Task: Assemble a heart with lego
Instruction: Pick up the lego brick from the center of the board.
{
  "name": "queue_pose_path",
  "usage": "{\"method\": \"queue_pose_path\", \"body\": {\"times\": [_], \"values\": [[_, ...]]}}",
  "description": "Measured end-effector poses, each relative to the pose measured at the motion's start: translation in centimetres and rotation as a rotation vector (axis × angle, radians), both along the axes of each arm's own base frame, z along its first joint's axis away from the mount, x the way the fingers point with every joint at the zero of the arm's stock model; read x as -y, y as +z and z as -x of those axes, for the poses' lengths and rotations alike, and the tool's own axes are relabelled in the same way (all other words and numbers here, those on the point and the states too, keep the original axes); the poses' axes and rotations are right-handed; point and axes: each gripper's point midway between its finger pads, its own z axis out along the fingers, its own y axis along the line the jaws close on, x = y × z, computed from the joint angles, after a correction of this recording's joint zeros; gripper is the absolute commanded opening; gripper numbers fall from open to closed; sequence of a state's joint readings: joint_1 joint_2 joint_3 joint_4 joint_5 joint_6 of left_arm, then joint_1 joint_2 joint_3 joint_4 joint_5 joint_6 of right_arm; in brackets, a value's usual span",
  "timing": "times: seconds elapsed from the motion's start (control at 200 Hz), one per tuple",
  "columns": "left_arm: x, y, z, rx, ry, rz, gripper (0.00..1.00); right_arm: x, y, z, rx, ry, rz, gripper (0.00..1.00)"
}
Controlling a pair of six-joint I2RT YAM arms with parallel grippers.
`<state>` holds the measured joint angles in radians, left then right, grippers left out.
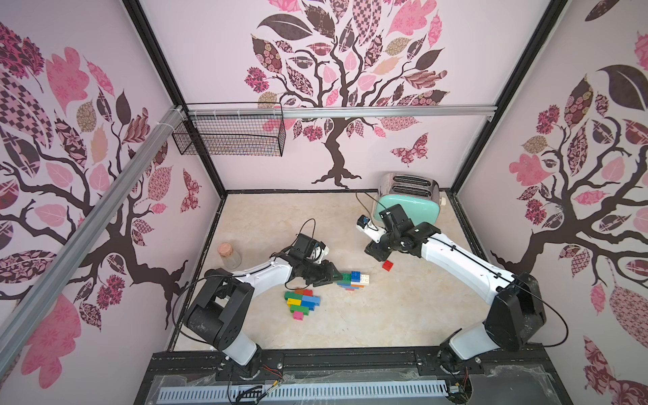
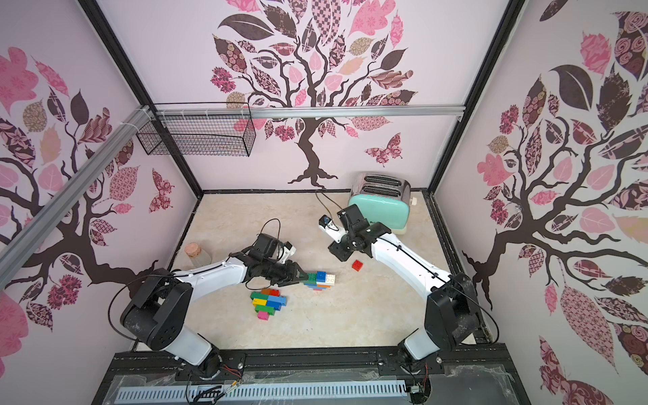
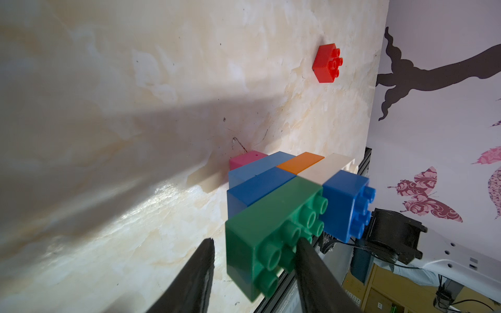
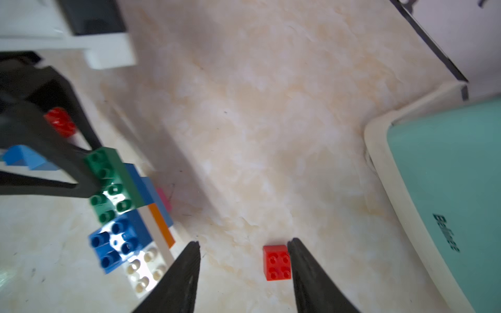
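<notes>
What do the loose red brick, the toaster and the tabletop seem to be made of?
Red brick: moulded plastic, with glossy studs and crisp edges.
Toaster: smooth mint shell, painted metal or plastic, unclear which; mirror-like chrome around the slots.
Tabletop: cream, veined marble look with a soft sheen, possibly laminate.

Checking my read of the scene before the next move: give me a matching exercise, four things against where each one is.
Things:
1. green brick
2. loose red brick
3. toaster
4. jar

Places:
a. back right corner of the table
b. between the fingers of the left gripper
c. near the table's left edge
d. by the open right gripper

Pairs: 1-b; 2-d; 3-a; 4-c
</notes>
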<state>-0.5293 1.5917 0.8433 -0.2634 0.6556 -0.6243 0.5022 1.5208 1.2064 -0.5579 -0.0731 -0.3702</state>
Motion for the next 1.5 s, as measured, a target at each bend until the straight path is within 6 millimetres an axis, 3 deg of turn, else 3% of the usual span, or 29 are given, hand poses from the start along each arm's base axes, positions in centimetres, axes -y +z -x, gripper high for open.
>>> {"method": "queue_pose_path", "body": {"times": [0.145,0.275,0.61,0.94,1.251,1.501], "values": [[0.0,0.0,0.0,0.000,0.000,0.000,0.51,3.4,-3.3,-1.3,-0.051,-0.164,0.046,0.60],[0.0,0.0,0.0,0.000,0.000,0.000,0.51,5.1,-6.1,-2.4,-0.104,-0.269,0.076,0.61],[0.0,0.0,0.0,0.000,0.000,0.000,0.51,6.3,-11.2,-2.4,-0.221,-0.344,0.118,0.64],[0.1,0.1,-0.1,0.003,-0.002,0.000,0.51,6.3,-13.2,0.3,-0.334,-0.348,0.095,0.63],[0.1,0.1,-0.1,0.005,-0.003,0.000,0.51,6.0,-13.6,1.7,-0.368,-0.344,0.084,0.62],[0.1,0.1,-0.1,0.005,-0.002,-0.001,0.51,5.8,-12.8,1.7,-0.350,-0.343,0.083,0.62]]}}
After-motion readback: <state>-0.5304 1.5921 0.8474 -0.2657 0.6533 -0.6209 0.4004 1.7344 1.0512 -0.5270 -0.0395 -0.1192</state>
